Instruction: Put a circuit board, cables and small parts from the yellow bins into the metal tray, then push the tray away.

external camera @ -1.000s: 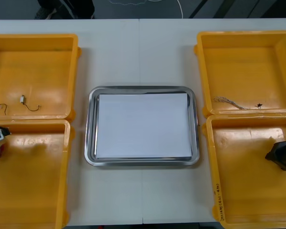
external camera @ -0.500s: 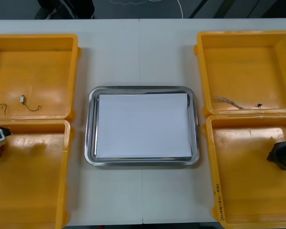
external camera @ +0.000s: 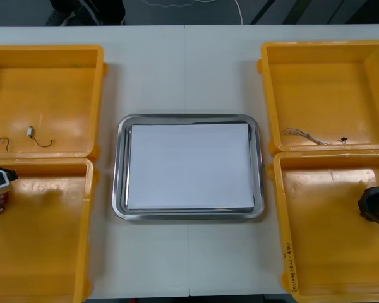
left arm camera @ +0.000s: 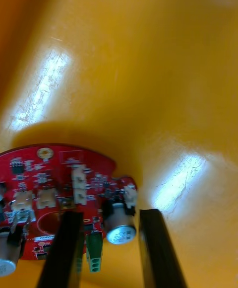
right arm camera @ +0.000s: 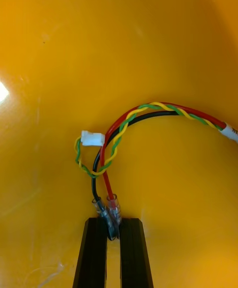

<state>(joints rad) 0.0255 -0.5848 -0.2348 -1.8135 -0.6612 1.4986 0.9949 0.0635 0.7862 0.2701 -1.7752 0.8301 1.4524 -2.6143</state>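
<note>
Left gripper (left arm camera: 110, 216) at table (external camera: 189, 69) left edge, in near-left bin (external camera: 50, 240), fingers narrowed on board (left arm camera: 54, 179), closing on its edge components. Right gripper (right arm camera: 113, 231) at right edge, in near-right bin (external camera: 322, 240), fingers nearly together, clamping cable (right arm camera: 148, 111) by end terminals. Tray (external camera: 121, 189) at table centre, white inside.

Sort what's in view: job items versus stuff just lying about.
Job: metal tray; yellow bins; round red circuit board at the left hand; red and yellow cable in the right hand; twisted cable and small metal parts in the far bins.
Lying about: light table; white cord beyond its far edge.
</note>
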